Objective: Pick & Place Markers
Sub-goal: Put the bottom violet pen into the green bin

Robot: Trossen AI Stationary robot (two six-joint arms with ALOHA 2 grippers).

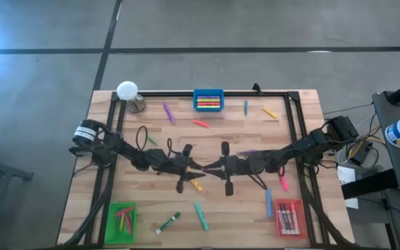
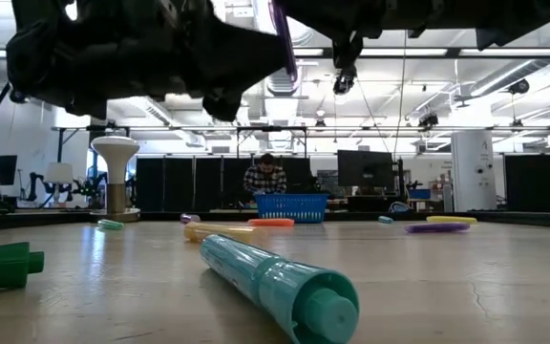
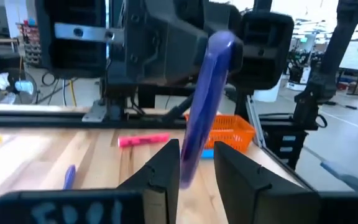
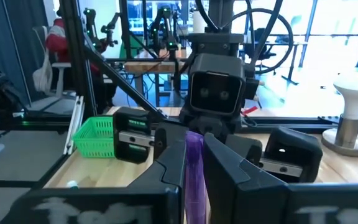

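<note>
Right wrist view, right hand pinching purple marker, lower end hidden

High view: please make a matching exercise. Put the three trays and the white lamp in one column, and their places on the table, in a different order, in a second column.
Things:
1. blue tray
2. green tray
3. red tray
4. white lamp

Places in the high view:
a. bottom left corner of the table
b. top left corner
c. middle of the top edge
d. bottom right corner

Pairs: 1-c, 2-a, 3-d, 4-b
</note>
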